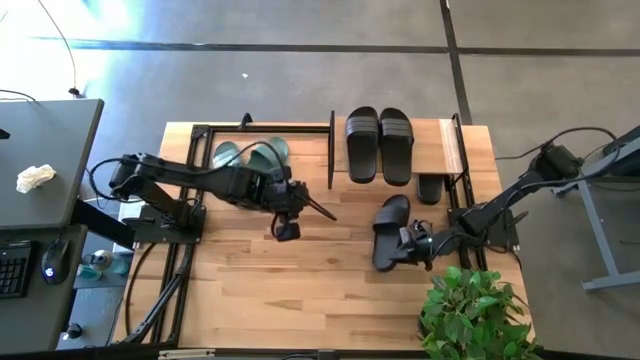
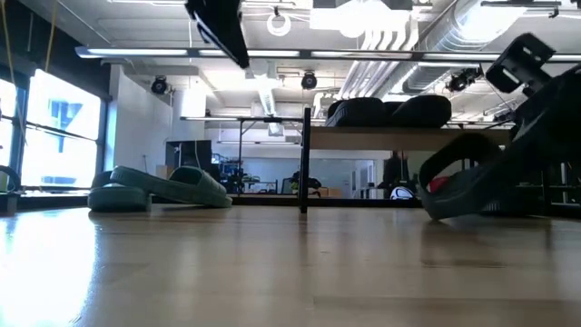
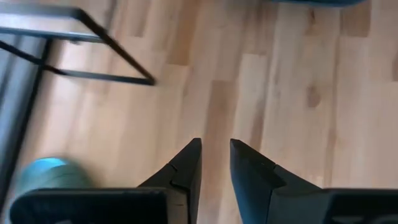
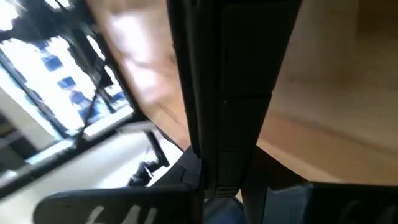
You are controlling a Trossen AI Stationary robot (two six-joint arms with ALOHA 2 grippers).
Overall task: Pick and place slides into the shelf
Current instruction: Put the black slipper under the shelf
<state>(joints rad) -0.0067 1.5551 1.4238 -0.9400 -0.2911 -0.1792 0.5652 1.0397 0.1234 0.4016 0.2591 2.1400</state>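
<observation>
1. Near the worktop's (image 1: 300, 280) right side, a black slide (image 1: 390, 232) is clamped in the right tool (image 1: 420, 243).
2. It should be lifted level towards the shelf (image 1: 440, 150).
3. Left tool (image 3: 214, 163), narrowed, holds nothing.

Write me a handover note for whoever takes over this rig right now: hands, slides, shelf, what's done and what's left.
Left hand: over bare table near the middle, holding nothing, fingers narrowly apart.
Right hand: shut on a black slide, tilted up off the table in front of the shelf.
Done: one black pair sits on the shelf's top board; another black slide lies at the shelf's front edge.
Left: place the held slide; the green pair lies on the table inside the open black frame, not on the shelf.
</observation>
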